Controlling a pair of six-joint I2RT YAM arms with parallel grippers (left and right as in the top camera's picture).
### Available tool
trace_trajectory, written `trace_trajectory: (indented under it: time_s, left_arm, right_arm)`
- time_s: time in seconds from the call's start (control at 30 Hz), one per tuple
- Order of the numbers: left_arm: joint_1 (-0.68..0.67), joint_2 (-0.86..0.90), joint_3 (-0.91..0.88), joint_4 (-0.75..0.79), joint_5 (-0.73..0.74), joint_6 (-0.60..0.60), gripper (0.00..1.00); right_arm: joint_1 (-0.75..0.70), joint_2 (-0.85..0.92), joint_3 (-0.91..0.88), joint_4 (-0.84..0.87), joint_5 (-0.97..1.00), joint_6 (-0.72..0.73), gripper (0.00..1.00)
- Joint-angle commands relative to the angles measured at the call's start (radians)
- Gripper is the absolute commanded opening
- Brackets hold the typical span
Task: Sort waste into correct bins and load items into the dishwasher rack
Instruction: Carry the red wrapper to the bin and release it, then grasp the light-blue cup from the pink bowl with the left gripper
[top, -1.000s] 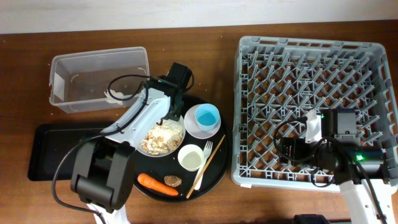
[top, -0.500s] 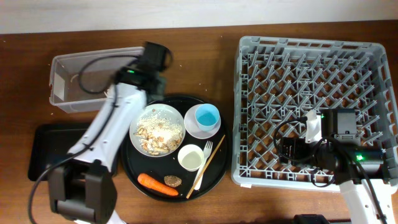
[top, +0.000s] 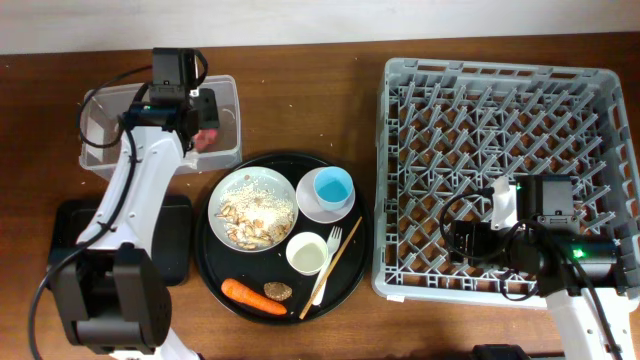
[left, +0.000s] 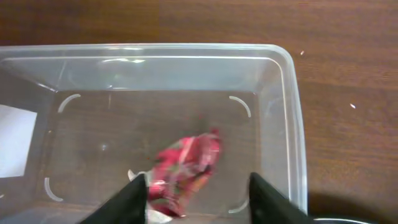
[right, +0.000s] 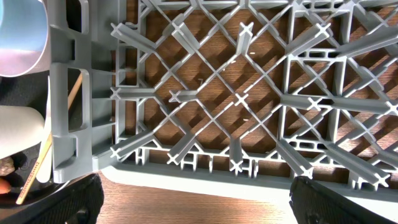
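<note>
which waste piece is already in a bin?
The red crinkled wrapper, in the clear tub under the open left gripper. The carrot, grains and brown piece are on the round black tray.

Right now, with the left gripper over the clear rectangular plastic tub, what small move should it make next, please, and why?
Probably lift the left gripper away from the clear rectangular plastic tub: its jaws stand apart and the red crinkled wrapper is within the tub's walls.

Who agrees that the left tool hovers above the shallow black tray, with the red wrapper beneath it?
Wrong in one respect: the left tool hovers above the clear tub, not the shallow black tray. The left wrist view shows the red wrapper beneath it, inside the tub.
</note>
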Motion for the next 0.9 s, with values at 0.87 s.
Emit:
trace_trajectory:
  time_s: [0.87]
  left_arm:
    - [-0.369,0.029,0.005,-0.299,0.485,-0.061,0.41]
  right_arm:
    - [0.005,-0.001,0.017,-0.032,0.004,0.008,0.98]
